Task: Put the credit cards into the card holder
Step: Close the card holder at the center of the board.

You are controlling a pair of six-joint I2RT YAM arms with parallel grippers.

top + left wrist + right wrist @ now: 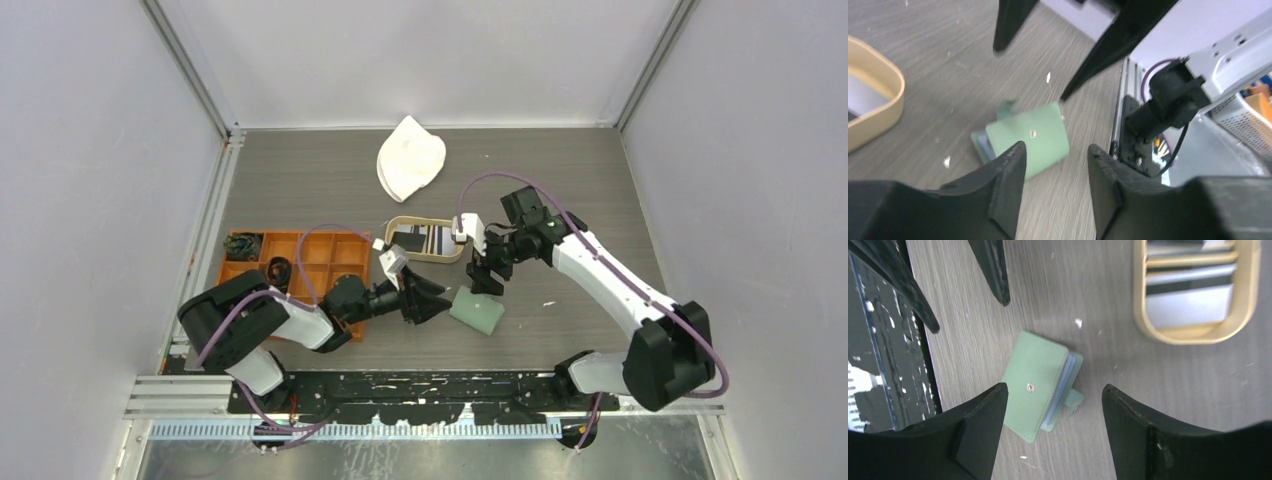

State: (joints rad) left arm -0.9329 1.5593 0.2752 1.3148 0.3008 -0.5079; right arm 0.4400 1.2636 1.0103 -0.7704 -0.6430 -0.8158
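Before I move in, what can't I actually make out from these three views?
Card holder pockets: its closed cover hides them in every view.
Credit cards count: right wrist's top edge cuts the wooden tray; top view too small.
Orange tray contents: tiny in the top view, left arm covers its near edge.

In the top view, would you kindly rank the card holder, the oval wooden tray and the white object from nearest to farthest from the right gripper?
From the right gripper:
1. card holder, just under the fingertips, toward the arm bases.
2. oval wooden tray, off to the left.
3. white object, at the table's far edge.
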